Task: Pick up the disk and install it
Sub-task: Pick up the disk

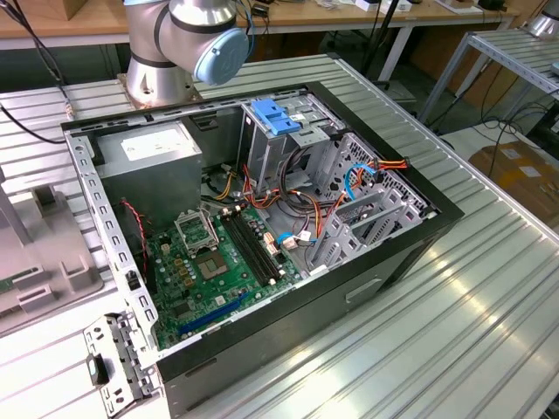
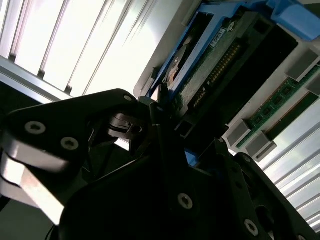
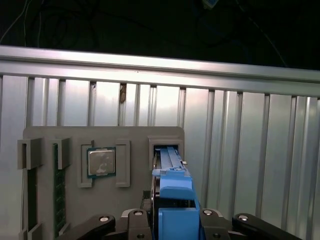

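Tool (image 3: 175,222) w/ disk (image 3: 174,192) in grip

No text can be read. In the exterior view a white sticker (image 1: 150,143) lies on top of the grey power supply (image 1: 140,175), in the upper part of the exterior view's left; its print is too small to make out. In the second wrist view the disk (image 2: 212,62) carries a white label (image 2: 179,59) with dark marks, seen almost edge-on, and no letter or number on it can be told.
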Tool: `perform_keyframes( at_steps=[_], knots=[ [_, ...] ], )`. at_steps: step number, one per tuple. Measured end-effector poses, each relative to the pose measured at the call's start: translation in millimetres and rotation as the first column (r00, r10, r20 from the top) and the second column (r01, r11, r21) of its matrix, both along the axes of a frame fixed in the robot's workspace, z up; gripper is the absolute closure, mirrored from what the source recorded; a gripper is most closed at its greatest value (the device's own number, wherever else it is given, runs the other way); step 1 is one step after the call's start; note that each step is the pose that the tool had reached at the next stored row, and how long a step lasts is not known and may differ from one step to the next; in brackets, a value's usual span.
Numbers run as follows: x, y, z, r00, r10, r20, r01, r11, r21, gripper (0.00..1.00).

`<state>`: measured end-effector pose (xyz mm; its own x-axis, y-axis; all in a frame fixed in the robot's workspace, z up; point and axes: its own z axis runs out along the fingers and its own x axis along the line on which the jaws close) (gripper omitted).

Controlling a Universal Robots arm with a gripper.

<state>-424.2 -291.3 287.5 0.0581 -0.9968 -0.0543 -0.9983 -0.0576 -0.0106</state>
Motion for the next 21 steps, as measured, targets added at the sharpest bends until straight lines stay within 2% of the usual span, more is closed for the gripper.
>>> perform_keyframes(
  at_steps=[15,21],
  knots=[
    [0.0,1.3,7.1,1.0,0.0,0.0003,0.0,1.0,0.0015,0.64],
    [0.0,1.3,12.7,1.0,0.0,0.0003,0.0,1.0,0.0035,0.64]
  ],
)
